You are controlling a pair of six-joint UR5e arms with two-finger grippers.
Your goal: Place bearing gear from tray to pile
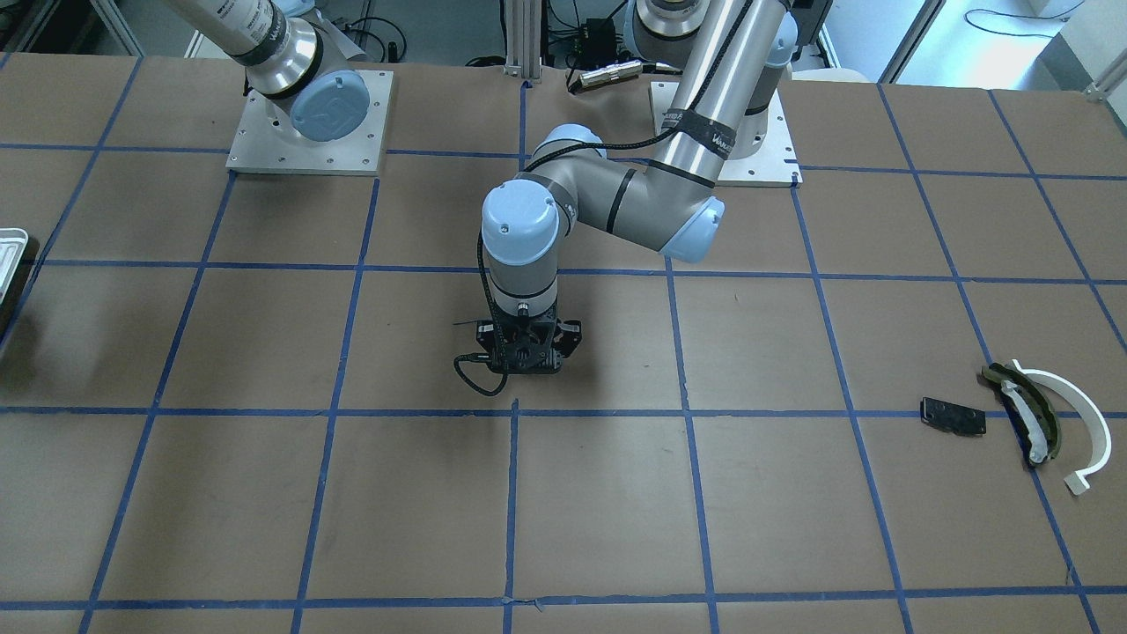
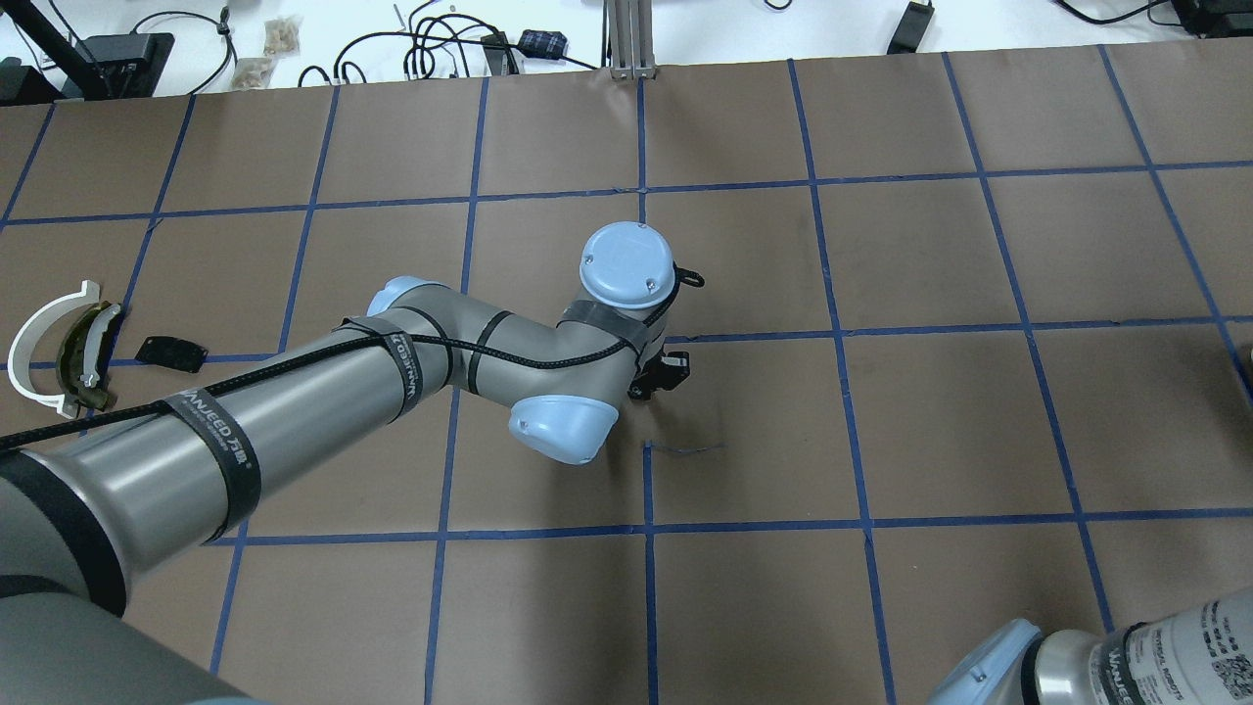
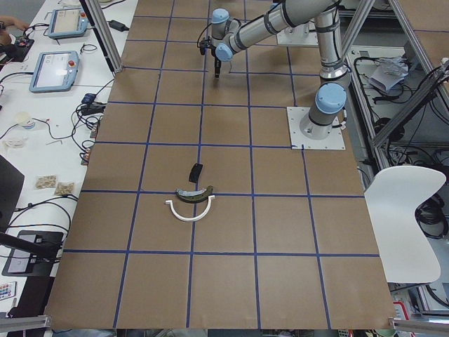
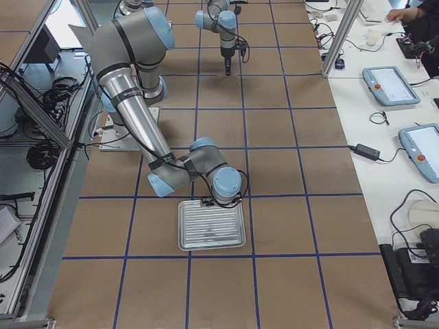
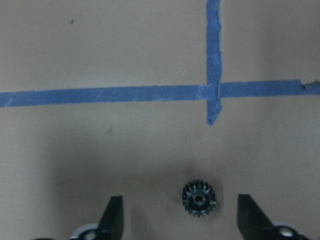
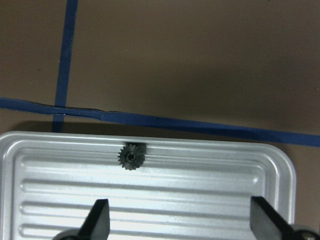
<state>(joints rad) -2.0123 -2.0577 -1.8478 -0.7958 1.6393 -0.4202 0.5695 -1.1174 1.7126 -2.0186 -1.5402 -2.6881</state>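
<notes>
In the left wrist view a small black bearing gear [image 5: 199,198] lies flat on the brown paper between the open fingers of my left gripper [image 5: 180,212], nearer the right finger. That gripper [image 1: 528,352] points down at the table's middle. In the right wrist view a second black gear [image 6: 131,156] rests against the far rim of the silvery tray [image 6: 200,180]. My right gripper [image 6: 180,215] hangs open above it. The pile lies far off on my left side: a white half-ring [image 1: 1079,414], an olive-and-white strip [image 1: 1030,414] and a black plate [image 1: 953,416].
The tray [image 4: 211,226] sits at the table's right end, under my right wrist [image 4: 223,185]. Blue tape lines cross just ahead of the left gripper [image 5: 212,92]. Both arm base plates [image 1: 308,123] stand at the robot's edge of the table.
</notes>
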